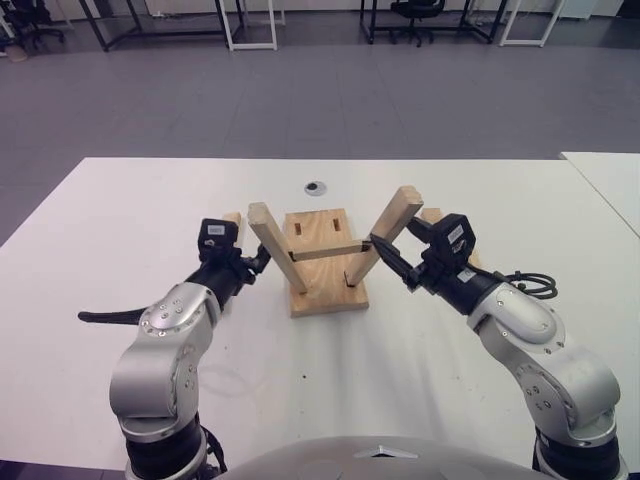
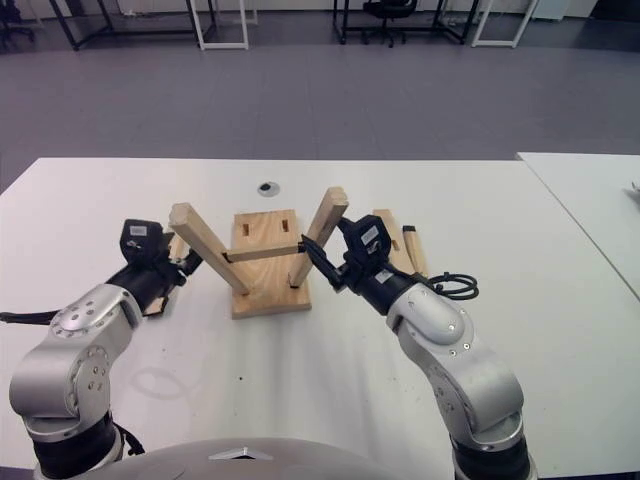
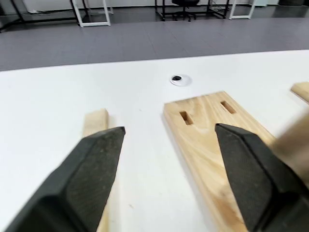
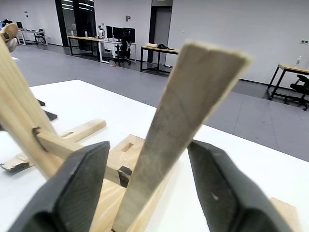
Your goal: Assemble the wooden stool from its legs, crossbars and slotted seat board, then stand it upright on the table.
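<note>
Right gripper (image 4: pixel 147 145) wide, straddling right leg (image 1: pixel 388 232); left gripper (image 3: pixel 169 129) wide beside left leg (image 1: pixel 275 245). Step looks like seating legs into seat board (image 1: pixel 330 296). Next you lift both grippers away.

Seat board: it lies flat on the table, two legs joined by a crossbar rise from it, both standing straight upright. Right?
The seat board lies flat and the crossbar joins the legs, but the left eye view shows the left leg and right leg leaning outward, not upright.
</note>
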